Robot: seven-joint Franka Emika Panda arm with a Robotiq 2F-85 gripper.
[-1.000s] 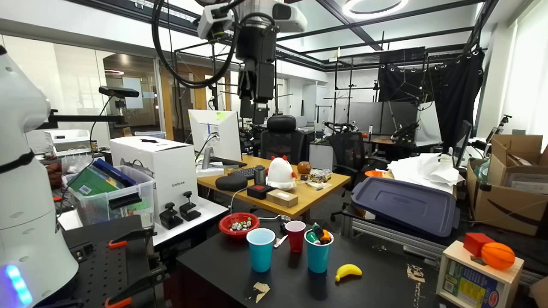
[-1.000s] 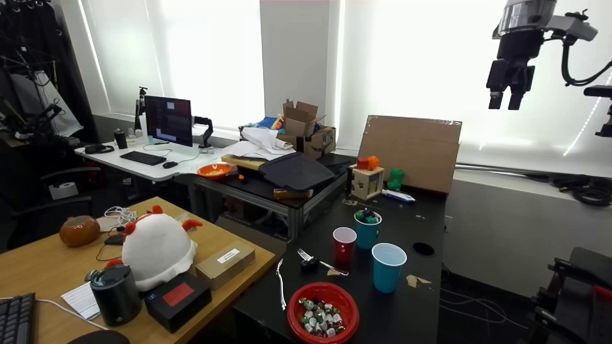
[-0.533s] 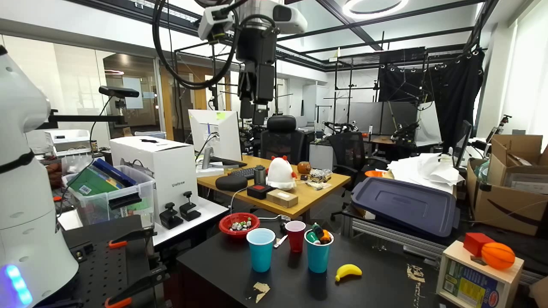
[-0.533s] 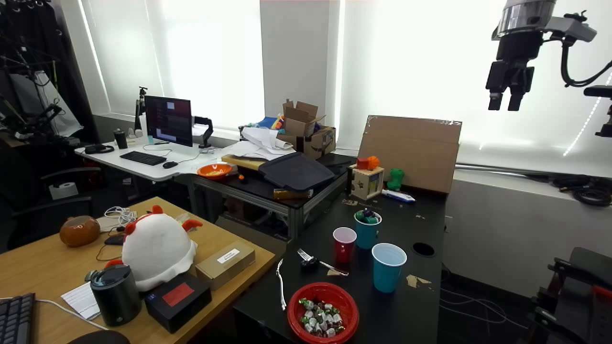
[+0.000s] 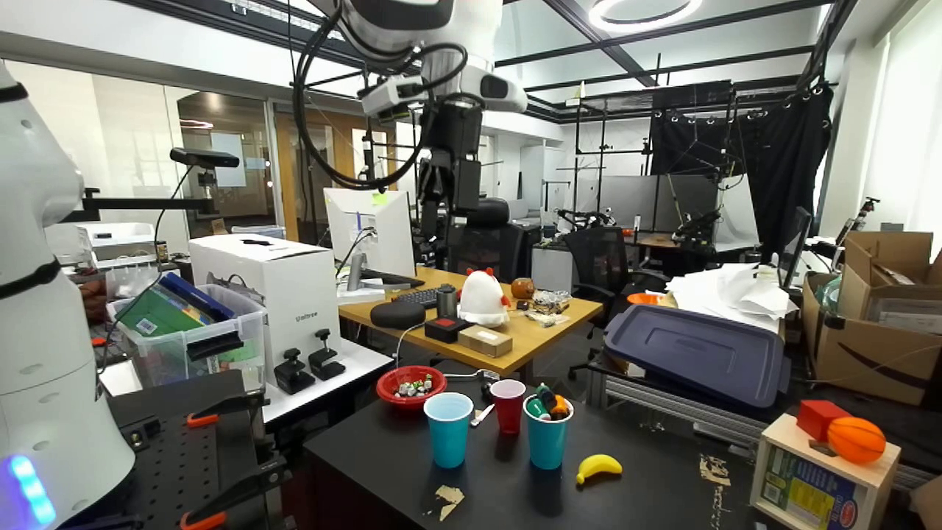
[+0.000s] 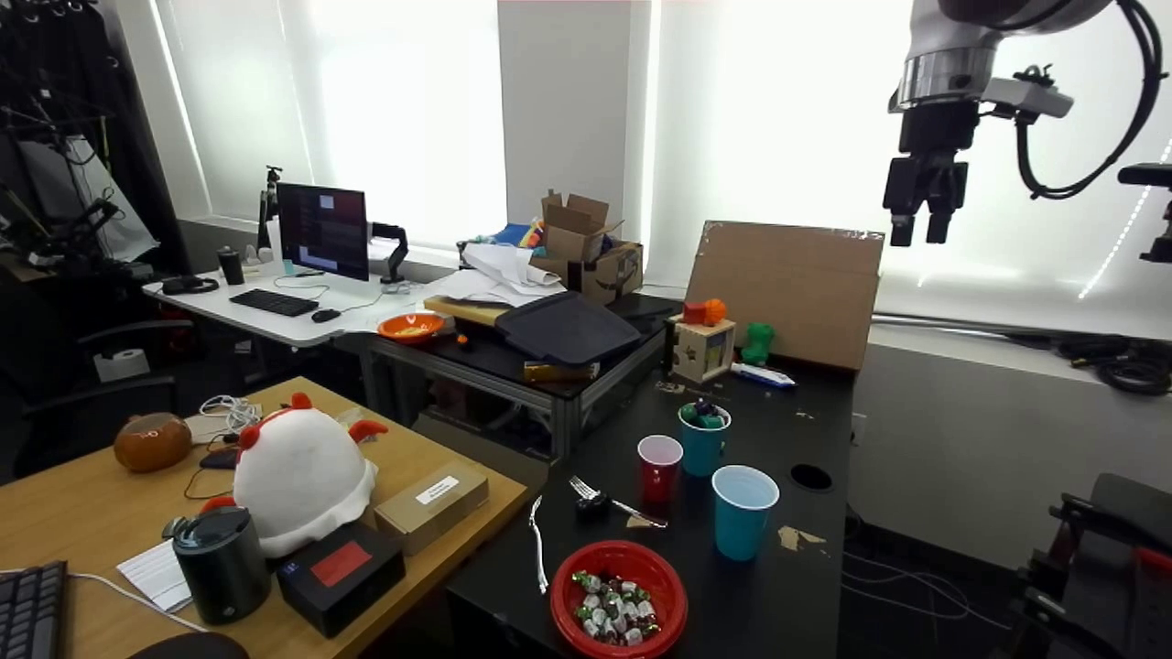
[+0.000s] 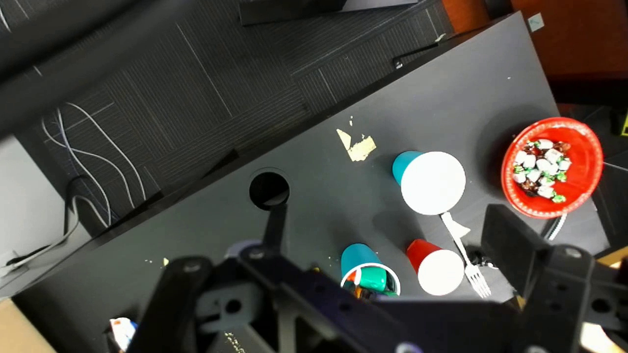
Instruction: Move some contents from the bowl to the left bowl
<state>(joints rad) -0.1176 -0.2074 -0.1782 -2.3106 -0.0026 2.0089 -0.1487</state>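
Wrist view showed the gripper (image 7: pixel 385 215) spread wide and empty, high above the counter (image 7: pixel 319 196); the red bowl (image 7: pixel 584 159) of wrapped candies (image 7: pixel 542 169) (likely the source) lay there, outside the jaws toward that view's right, probably calling for travel across, then down.

1. Large white rectangular box (image 5: pixel 298 291): "Unitree" in dark letters (image 5: pixel 306 318) on a side face.
2. Big brown cardboard box (image 5: pixel 868 383): dark curved arrow mark (image 5: pixel 883 369).
3. Pale wooden toy box (image 5: pixel 817 464): multicoloured printed label (image 5: pixel 809 493); wording too small to read.
4. Flat tan cardboard carton (image 6: pixel 449 513): white label (image 6: pixel 437 491); print too small to read.
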